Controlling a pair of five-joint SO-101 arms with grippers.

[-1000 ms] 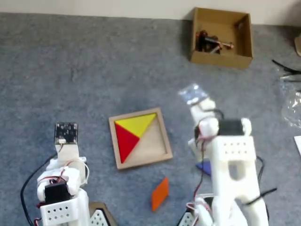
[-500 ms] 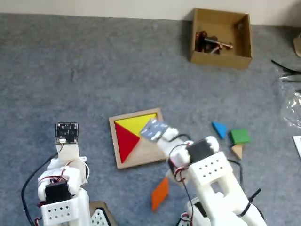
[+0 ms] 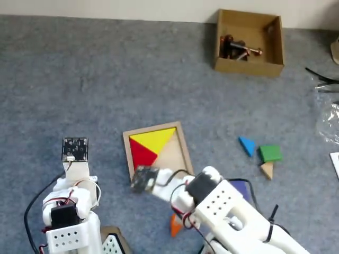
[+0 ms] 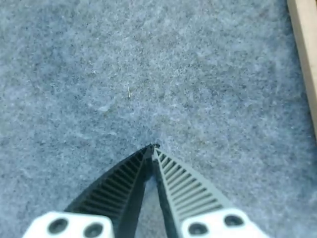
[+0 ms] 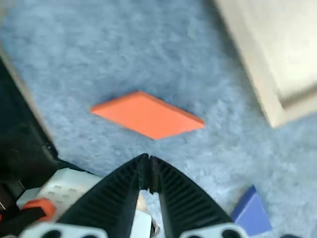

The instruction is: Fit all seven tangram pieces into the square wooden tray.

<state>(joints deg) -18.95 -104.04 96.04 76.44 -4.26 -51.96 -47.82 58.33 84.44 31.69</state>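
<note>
The right fingers (image 5: 119,193) are pressed together tip to tip with nothing between them. They hover just short of the flat orange wooden parallelogram (image 5: 148,115), which lies on the grey, felt-like covering, just beside a corner of the square wooden tray (image 3: 153,128). The left fingers (image 4: 183,186) are also closed and empty, pointing at bare felt with the tray's rim off to one side.

The step in hand looks to be picking up the parallelogram. To do it well, the right fingers should open wide before they come down and straddle the two long parallel edges rather than the sharp corners. The slab is thin and sits low in the soft nap (little edge to catch), so the tips probably need to press slightly into the felt. A level, centred grip should stop it from pivoting.

The fingers are dark, ribbed plastic. The tray is pale bare wood with a raised rim. It holds a large yellow triangle (image 3: 153,140) and a large red triangle (image 3: 140,154), which meet along one edge and leave about half the floor bare. Well apart on the felt sit a small blue triangle (image 3: 246,144), a green square (image 3: 270,153) and a tan triangle (image 3: 267,169), all smooth and painted. A darker blue piece (image 5: 252,213) lies near the right arm, partly hidden.
</note>
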